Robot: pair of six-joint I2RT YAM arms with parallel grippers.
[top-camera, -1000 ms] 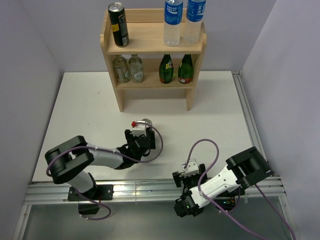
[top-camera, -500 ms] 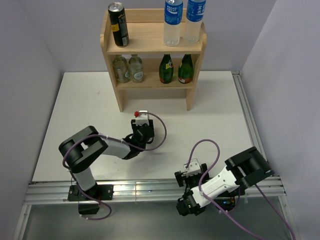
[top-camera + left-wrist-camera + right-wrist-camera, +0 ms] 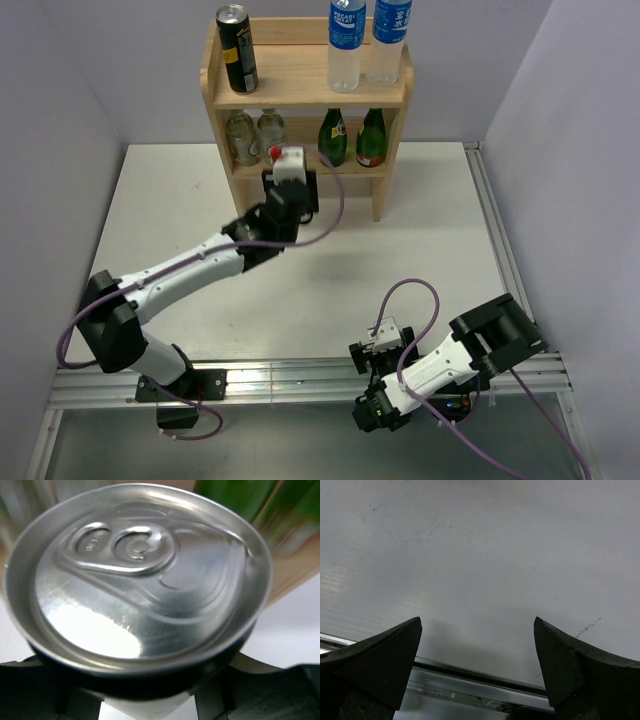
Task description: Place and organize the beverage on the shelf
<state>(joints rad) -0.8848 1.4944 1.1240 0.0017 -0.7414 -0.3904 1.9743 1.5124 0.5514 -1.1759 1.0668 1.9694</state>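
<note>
A dark can with a silver lid [image 3: 140, 580] fills the left wrist view, and my left gripper [image 3: 150, 700] is shut on its body. In the top view that gripper [image 3: 291, 192] hangs in front of the lower tier of the wooden shelf [image 3: 308, 93], and the wrist hides the held can. On the top tier stand another dark can [image 3: 237, 48] and two water bottles [image 3: 346, 45]. Two green bottles [image 3: 350, 138] stand on the lower tier. My right gripper [image 3: 477, 645] is open over bare table by the front rail.
Two pale glass bottles [image 3: 256, 138] stand at the left of the lower tier, just behind my left wrist. Blurred green glass [image 3: 235, 495] lies close beyond the held can. The right arm [image 3: 440, 365] is folded at the table's near right corner.
My left gripper shut on the can that lay on the table, then carried it up and away to the front of the shelf. The right arm barely moved.
</note>
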